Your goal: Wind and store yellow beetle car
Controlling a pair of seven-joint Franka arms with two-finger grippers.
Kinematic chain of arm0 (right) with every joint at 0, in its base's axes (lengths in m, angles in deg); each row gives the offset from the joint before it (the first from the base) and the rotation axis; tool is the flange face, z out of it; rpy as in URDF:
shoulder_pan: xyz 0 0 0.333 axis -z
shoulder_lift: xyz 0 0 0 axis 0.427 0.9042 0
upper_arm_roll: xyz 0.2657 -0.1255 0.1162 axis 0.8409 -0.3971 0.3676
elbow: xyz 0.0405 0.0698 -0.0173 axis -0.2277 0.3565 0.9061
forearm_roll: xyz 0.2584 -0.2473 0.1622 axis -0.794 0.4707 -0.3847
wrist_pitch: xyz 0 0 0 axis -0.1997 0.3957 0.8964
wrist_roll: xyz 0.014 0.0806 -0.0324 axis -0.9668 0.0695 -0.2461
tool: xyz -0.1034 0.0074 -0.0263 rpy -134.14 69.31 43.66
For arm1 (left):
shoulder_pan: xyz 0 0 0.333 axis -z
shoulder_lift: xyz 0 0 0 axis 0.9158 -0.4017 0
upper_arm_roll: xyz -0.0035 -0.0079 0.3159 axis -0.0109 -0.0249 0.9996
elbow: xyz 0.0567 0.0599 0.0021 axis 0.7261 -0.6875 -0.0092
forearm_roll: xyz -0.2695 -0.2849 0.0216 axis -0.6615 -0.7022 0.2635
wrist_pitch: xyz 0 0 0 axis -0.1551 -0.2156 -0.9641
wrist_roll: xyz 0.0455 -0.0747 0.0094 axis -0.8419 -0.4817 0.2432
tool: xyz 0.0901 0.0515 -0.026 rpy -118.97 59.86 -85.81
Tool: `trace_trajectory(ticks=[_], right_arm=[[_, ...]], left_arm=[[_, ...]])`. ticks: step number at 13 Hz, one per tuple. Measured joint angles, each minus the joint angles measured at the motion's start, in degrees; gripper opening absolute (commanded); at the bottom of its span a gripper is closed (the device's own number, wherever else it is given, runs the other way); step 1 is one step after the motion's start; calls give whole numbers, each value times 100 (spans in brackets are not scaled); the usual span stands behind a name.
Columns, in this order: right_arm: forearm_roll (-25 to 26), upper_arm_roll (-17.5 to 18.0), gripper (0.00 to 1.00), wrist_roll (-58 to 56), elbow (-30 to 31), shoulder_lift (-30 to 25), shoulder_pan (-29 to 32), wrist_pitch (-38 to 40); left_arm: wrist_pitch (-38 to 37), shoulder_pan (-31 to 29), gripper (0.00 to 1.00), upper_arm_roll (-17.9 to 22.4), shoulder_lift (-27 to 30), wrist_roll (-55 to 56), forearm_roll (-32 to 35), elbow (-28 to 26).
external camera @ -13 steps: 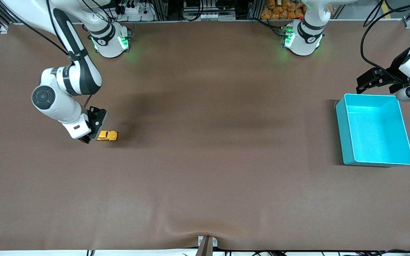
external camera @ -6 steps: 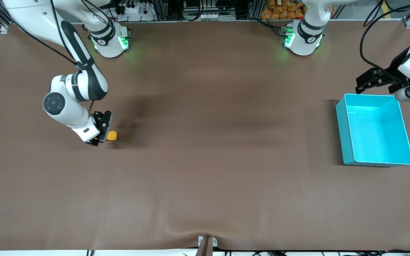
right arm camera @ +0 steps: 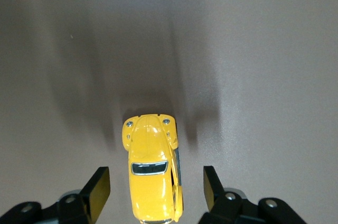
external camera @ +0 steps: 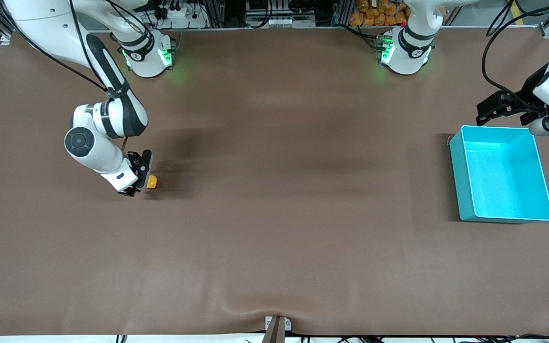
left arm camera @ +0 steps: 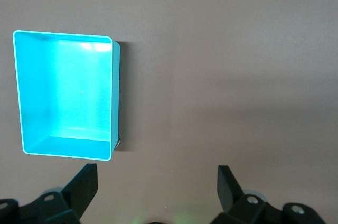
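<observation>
**Right gripper astride the toy car**

While the left arm waits with its left gripper (left arm camera: 153, 189) spread wide and empty above the table (external camera: 274, 228) beside the turquoise bin (external camera: 462, 190), the right gripper (right arm camera: 153, 192) sits low at the right arm's end. Its fingers (right arm camera: 99, 192) stand apart on either side of the yellow beetle car (right arm camera: 152, 174), a gap visible on each flank. The car rests on the table, well apart from the bin.

Yellow beetle car (right arm camera: 153, 168) — turquoise bin (external camera: 501, 174)
</observation>
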Motion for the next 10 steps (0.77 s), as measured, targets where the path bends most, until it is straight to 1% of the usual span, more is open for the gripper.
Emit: trace_trajectory(ticks=[4, 7, 10], right_arm=[[12, 0, 75, -5, 7, 66, -1, -23], [24, -1, 69, -10, 17, 115, -12, -23], [156, -1, 64, -14, 17, 177, -17, -47]], left_arm=[[0, 0, 100, 0, 0, 0, 0, 2], [0, -1, 100, 0, 0, 0, 0, 9], [0, -1, 100, 0, 0, 0, 0, 24]])
